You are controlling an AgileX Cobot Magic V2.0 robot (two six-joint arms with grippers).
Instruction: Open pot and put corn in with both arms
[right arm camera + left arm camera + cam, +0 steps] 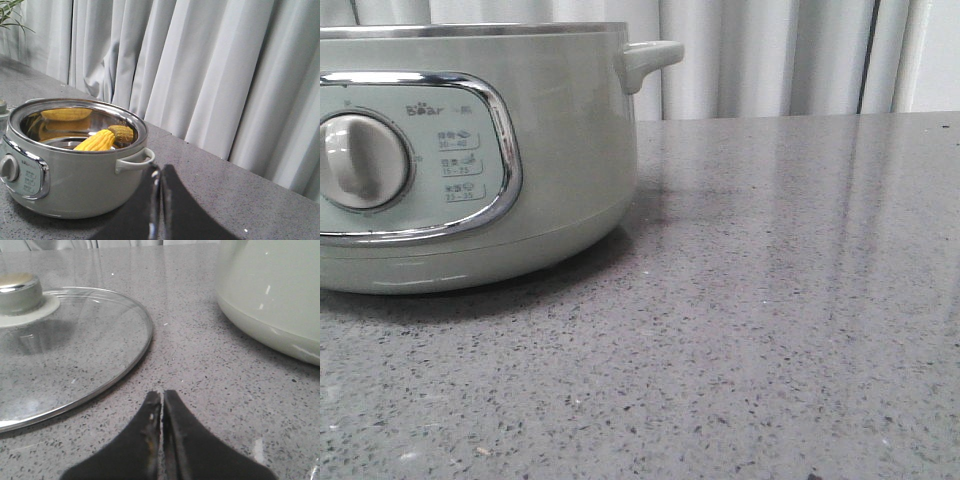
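In the front view the pot (470,150) runs off the left edge, its inside hidden behind the wall; the small print beside the dial (360,160) is too small to read. In the left wrist view the glass lid (75,355) is cut by the left edge. In the right wrist view the pot's wall hides the lower end of the corn (97,141)

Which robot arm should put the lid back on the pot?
Probably left. Its shut gripper is low beside the lid lying on the table; the right gripper is by the pot, corn inside.
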